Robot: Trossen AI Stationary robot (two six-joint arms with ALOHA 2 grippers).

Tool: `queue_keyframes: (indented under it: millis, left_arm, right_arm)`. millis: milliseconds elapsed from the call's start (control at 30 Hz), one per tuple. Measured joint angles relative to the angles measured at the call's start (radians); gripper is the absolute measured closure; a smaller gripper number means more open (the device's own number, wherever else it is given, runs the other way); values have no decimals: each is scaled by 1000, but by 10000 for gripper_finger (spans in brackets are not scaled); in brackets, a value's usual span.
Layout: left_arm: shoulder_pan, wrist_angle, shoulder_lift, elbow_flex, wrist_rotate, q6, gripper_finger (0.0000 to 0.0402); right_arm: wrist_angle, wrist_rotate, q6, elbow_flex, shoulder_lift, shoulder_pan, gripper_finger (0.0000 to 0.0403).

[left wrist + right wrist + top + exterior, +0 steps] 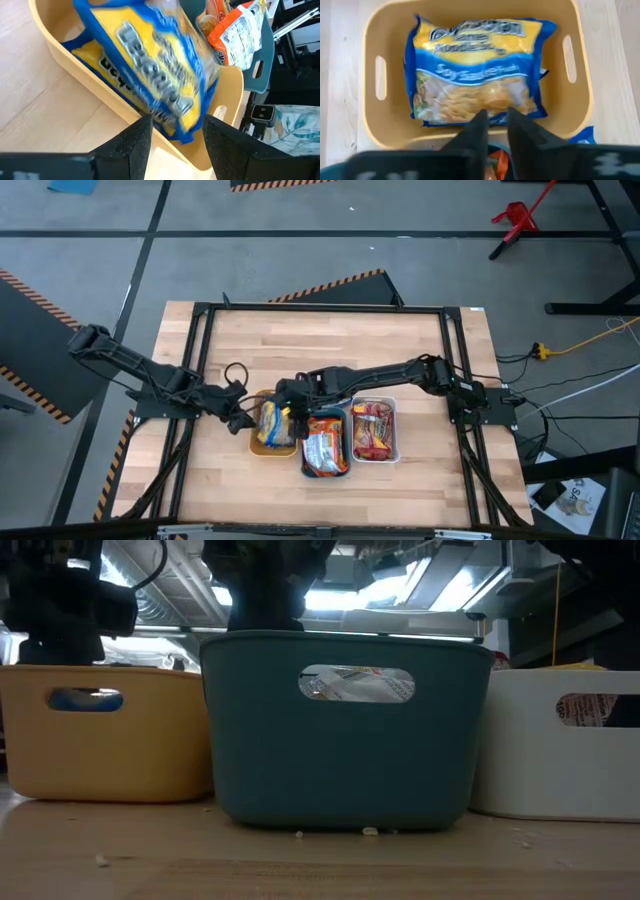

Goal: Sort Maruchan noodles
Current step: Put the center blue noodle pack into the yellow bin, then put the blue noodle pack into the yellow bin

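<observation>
**Three tubs side by side, both arms over the yellow one**

Three tubs stand in a row near the front edge of the table (230, 340); the yellow tub (257, 444) is at the left end, the teal tub (305, 470) in the middle, the white tub (392, 430) at the right end, each just beside the next; from table height the teal one sits nearest, with a packet showing through its handle slot.

The yellow-and-blue noodle packets (477, 70) lie inside the yellow tub, the top one flat and face up; orange packets (325, 445) fill the teal tub, and red packets (372, 430) fill the white one; a blue packet lies loose on the table behind the teal tub.

The right gripper (494, 125) reaches in from the right side of the table, across the other two tubs, and hangs over the yellow tub at its edge nearest the teal one; its fingers (477, 127) stand only a narrow gap apart, just above the lower edge of the top packet, and I cannot tell whether they touch it.

The left gripper (172, 137) comes from the left side of the table to the yellow tub's outer wall; its fingers (137, 142) stand partly open at the tub's rim, holding a tilted yellow-and-blue packet.
</observation>
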Motion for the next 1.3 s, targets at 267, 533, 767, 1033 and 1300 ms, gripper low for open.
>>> queue_keyframes:
  millis: [267, 533, 767, 1033, 1300]
  left_arm:
    - [9, -2, 3, 0, 10, 26, 228]
    - [84, -71, -111, 61, 57, 92, 228]
    - [145, -167, -181, 230, -28, 280, 228]
    - [162, -173, -189, 341, -172, 442, 227]
    - [162, -225, -188, 343, -215, 466, 228]
  right_arm:
    - [-28, 66, -24, 8, 0, -9, 221]
    - [-330, 189, -130, 180, -5, -35, 185]
    - [-629, 284, -174, 237, -6, -100, 185]
    - [-660, 236, -152, 101, -29, -176, 184]
    - [-432, 169, -148, -291, -190, -224, 184]
